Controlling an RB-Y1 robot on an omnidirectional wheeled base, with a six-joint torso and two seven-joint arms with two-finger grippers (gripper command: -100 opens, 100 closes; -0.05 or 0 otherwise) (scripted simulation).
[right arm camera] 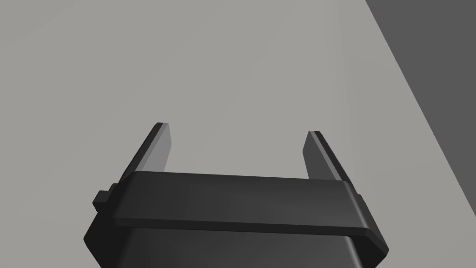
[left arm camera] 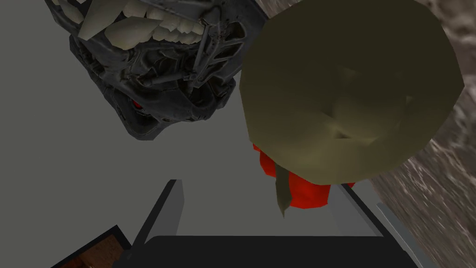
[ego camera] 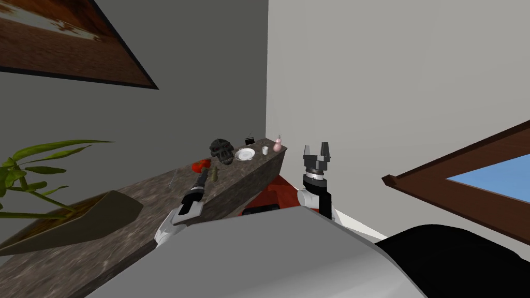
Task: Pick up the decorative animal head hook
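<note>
From the head camera, a long bench [ego camera: 129, 207] with a mottled stone top runs along the grey wall towards the corner. The left arm reaches out over it, and the left hand [ego camera: 206, 176] sits just short of the animal head hook [ego camera: 213, 174], a small olive piece standing on the bench top. A red object [ego camera: 202, 165] lies just beside the hook on the wall side. A little further along is a dark skull-like head [ego camera: 221, 150], then a white plate [ego camera: 245, 154], a small white cup [ego camera: 265, 150] and a pink gourd-shaped bottle [ego camera: 277, 144] near the bench end. A small dark box with an aerial [ego camera: 249, 140] stands behind the plate. At the near end, a wedge-shaped planter [ego camera: 77, 220] holds a green plant [ego camera: 31, 170]. The right hand [ego camera: 317, 150] is raised off the end of the bench, pointing up.

In the left wrist camera, the left hand [left arm camera: 260, 184] has its fingers spread wide with nothing clamped. The hook [left arm camera: 353, 88] looms as a rounded olive lump with a thin pointed prong, just past the fingertips and overlapping one of them; contact cannot be judged. The red object [left arm camera: 302, 190] peeks out behind it, and the skull-like head [left arm camera: 158, 70] shows pale teeth beyond. The bench [left arm camera: 446, 186] lies alongside.

In the right wrist camera, the right hand [right arm camera: 237, 129] is fully open and empty.
</note>
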